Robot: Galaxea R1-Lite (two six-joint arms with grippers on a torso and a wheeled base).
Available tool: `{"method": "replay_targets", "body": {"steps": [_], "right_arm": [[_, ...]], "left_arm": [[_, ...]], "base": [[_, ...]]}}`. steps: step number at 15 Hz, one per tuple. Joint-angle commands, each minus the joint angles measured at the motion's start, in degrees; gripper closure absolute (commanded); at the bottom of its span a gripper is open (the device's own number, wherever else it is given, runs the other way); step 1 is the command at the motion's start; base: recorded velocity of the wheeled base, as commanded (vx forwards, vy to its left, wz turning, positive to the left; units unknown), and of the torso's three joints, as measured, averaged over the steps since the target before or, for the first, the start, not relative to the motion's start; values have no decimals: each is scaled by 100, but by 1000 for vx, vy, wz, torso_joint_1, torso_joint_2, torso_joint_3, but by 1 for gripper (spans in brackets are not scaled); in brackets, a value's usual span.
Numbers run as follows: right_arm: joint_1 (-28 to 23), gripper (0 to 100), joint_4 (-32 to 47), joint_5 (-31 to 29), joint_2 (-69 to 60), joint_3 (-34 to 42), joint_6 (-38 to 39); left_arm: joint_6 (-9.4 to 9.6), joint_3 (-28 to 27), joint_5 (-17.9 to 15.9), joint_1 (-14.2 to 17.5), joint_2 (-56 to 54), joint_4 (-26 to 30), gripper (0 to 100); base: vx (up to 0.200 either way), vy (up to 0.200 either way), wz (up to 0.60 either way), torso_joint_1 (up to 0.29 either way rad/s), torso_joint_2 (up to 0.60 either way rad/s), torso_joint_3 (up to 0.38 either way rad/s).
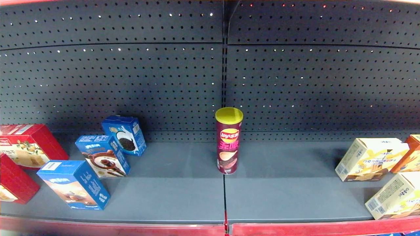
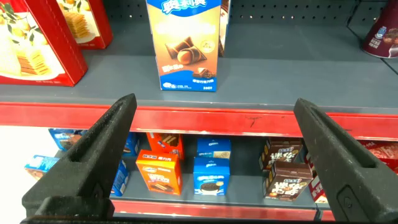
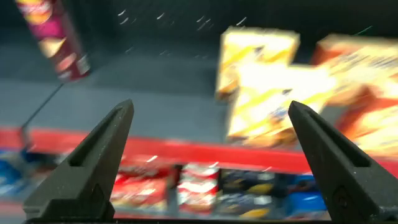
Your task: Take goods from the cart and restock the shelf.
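Standing upright on the shelf (image 1: 183, 196), the chip can (image 1: 228, 141) sits mid-width, right on the panel seam. Blue biscuit boxes (image 1: 103, 160) stand toward the left edge, yellow boxes (image 1: 370, 159) at the right edge. Left gripper (image 2: 214, 101) and right gripper (image 3: 210, 106): both spread wide, empty, facing the red front edge.

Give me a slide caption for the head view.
Chip can upright at the middle of the shelf, blue boxes on its left, yellow boxes on its right.

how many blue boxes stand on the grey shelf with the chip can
3, left of the maroon chip can: rear blue cardboard box, middle blue cardboard box, front blue cardboard box.
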Motion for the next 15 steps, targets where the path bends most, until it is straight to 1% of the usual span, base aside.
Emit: {"method": "replay_targets", "body": {"steps": [1, 2, 4, 5, 6, 7, 8, 10, 12, 14, 15], "right_arm": [[-672, 0, 159, -312, 379, 86, -344], [-751, 0, 159, -435, 362, 68, -309], [-681, 0, 98, -831, 511, 7, -256], [-619, 0, 115, -1173, 582, -28, -256], [-602, 0, 159, -1868, 608, -55, -238], [-531, 0, 168, -2123, 608, -63, -221], [-364, 0, 168, -2184, 590, -72, -238], [-285, 0, 168, -2184, 626, -178, -230], [-408, 0, 274, -2158, 775, -239, -230], [-760, 0, 678, -2123, 845, -424, -186], [-830, 0, 924, -2123, 810, -520, -186]], "left_arm": [[5, 1, -1, 2, 7, -1, 0], [-4, 1, -1, 2, 7, -1, 0], [-4, 1, -1, 2, 7, -1, 0], [-4, 1, 8, 2, 7, -1, 0], [-4, 1, -1, 2, 7, -1, 0], [-4, 1, 8, 2, 7, -1, 0], [-4, 1, -1, 2, 7, -1, 0], [-4, 1, -1, 2, 7, -1, 0], [-4, 1, -1, 2, 7, -1, 0], [-4, 1, 8, 2, 7, -1, 0], [-4, 1, -1, 2, 7, -1, 0]], "base": [[0, 0, 0, 0, 0, 0], [0, 0, 0, 0, 0, 0], [0, 0, 0, 0, 0, 0], [0, 0, 0, 0, 0, 0], [0, 0, 0, 0, 0, 0], [0, 0, 0, 0, 0, 0], [0, 0, 0, 0, 0, 0], [0, 0, 0, 0, 0, 0], [0, 0, 0, 0, 0, 0], [0, 0, 0, 0, 0, 0], [0, 0, 0, 0, 0, 0]]}}
